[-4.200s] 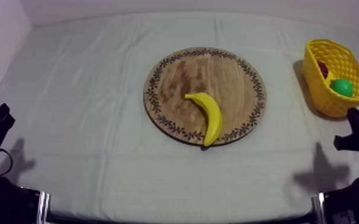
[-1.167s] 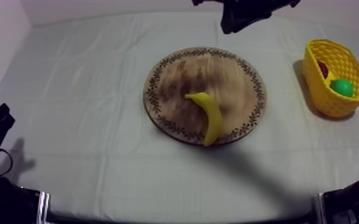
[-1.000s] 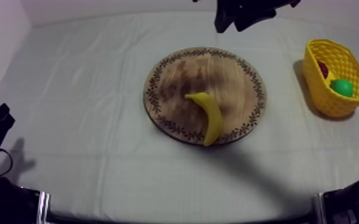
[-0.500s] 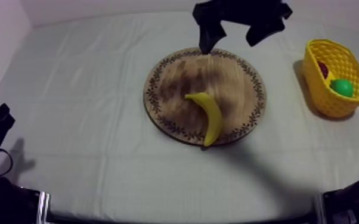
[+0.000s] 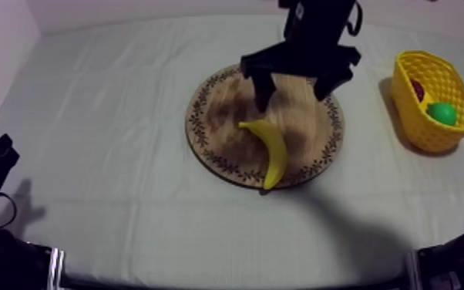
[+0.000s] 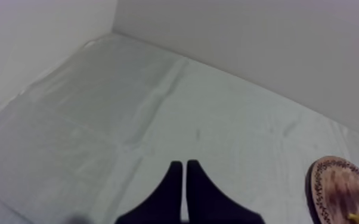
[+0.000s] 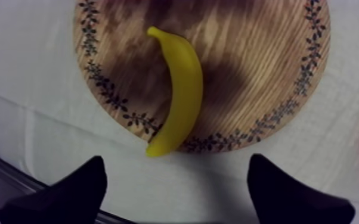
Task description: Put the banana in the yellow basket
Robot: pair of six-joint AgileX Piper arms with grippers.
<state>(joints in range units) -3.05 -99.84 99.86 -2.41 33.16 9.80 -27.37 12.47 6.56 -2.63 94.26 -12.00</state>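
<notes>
Now, one banana (image 5: 270,146) on one board (image 5: 218,116), right gripper (image 5: 293,96) spread at its twelve o'clock, left gripper (image 6: 184,165) pressed together.

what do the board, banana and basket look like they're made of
Board: looks like wood, matte, visible grain with a printed leaf rim.
Banana: probably plastic, smooth with a soft sheen.
Basket: likely moulded plastic, uniform yellow lattice walls.

Cloth-covered table (image 5: 112,162): wooden board (image 5: 213,143), yellow basket (image 5: 426,133)
</notes>
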